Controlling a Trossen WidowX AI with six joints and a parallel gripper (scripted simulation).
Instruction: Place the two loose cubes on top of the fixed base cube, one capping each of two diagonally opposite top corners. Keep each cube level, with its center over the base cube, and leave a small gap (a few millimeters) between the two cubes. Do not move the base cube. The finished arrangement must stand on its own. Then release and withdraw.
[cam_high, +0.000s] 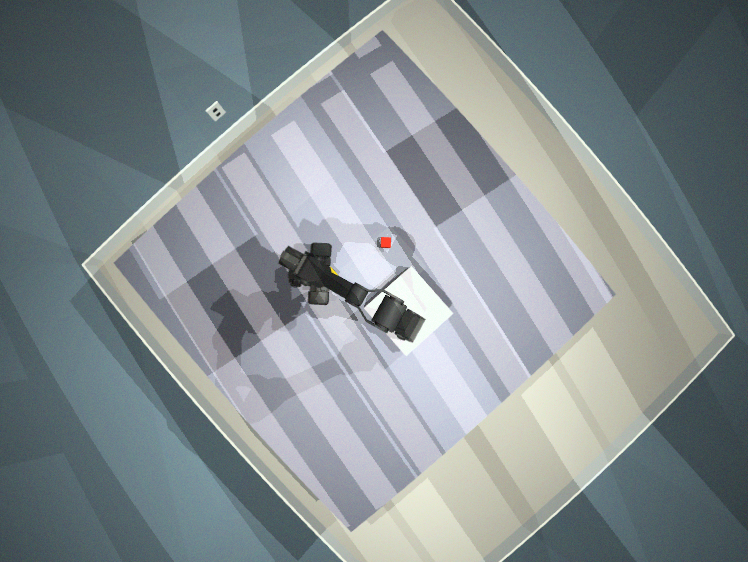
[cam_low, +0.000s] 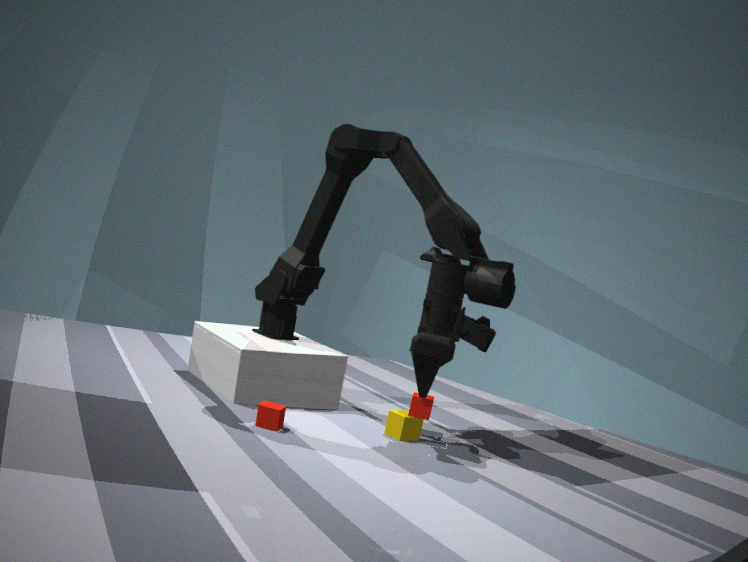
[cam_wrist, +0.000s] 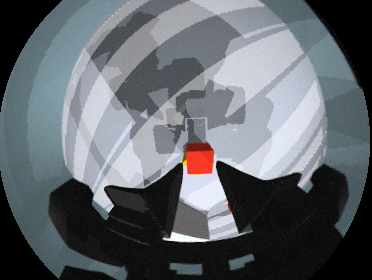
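Note:
The yellow base cube (cam_high: 333, 271) (cam_low: 402, 426) stands on the table, mostly hidden under the arm in the top view and behind the upper cube in the wrist view. One red cube (cam_low: 421, 407) (cam_wrist: 200, 161) rests level over one top corner of it and overhangs its edge. My gripper (cam_low: 423, 395) (cam_wrist: 199, 165) is open at the top of this cube, with a narrow gap between each fingertip and the cube in the wrist view. The other red cube (cam_high: 385, 242) (cam_low: 270, 416) stands apart on the table, a sliver showing behind the right finger in the wrist view.
The white mounting block (cam_high: 434, 314) (cam_low: 290, 377) carries the arm's base. The loose red cube stands between this block and the camera in the exterior view. Shadows and light stripes cross the table (cam_high: 483, 386) (cam_low: 338, 513).

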